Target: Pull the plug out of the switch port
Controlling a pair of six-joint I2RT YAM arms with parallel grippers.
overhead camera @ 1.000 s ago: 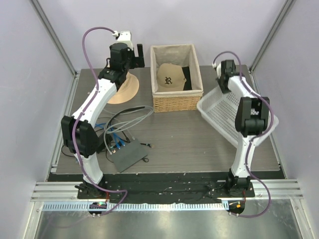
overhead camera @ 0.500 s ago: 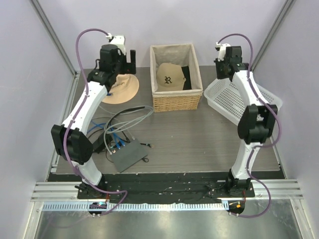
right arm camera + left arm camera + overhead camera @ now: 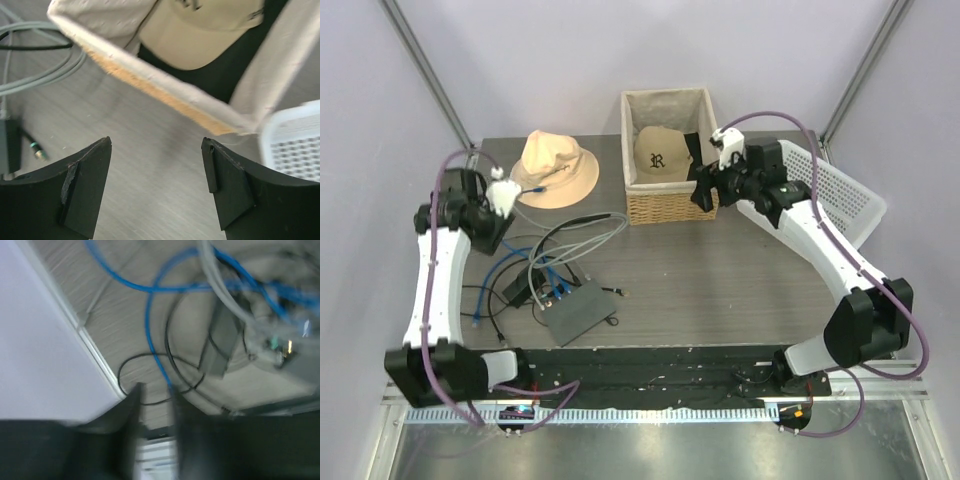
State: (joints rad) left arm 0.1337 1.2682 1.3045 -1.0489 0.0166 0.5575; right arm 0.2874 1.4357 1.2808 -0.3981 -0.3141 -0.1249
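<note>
Switch (image 3: 578,311): flat dark-grey slab, near-left on the bench (image 3: 720,280), skewed, port edge facing far-left. No label readable on it. Blue cables (image 3: 552,283) are plugged into that edge; grey cables (image 3: 588,230) loop away toward the far side. A small black brick (image 3: 516,291) sits just left of it.

Only legible mark: an ornate "R" on the front of the tan cap (image 3: 660,150). The cap lies in the cloth-lined wicker basket (image 3: 672,208) at far centre.

Bench is dark grey wood-grain. Walls (image 3: 620,50) are pale lilac, and a slotted metal rail (image 3: 650,412) runs along the near edge.

Left claw (image 3: 152,440) hangs over the bench's left edge, above the cable tangle. The wrist view is badly blurred, showing a narrow gap between the fingers with nothing in it. It is well apart from the switch.

Right claw (image 3: 157,185) is spread wide and empty, over bare bench at the wicker basket's near-right corner.

Tan bucket hat (image 3: 552,165) is far-left. White perforated plastic basket (image 3: 845,195) is far-right.
</note>
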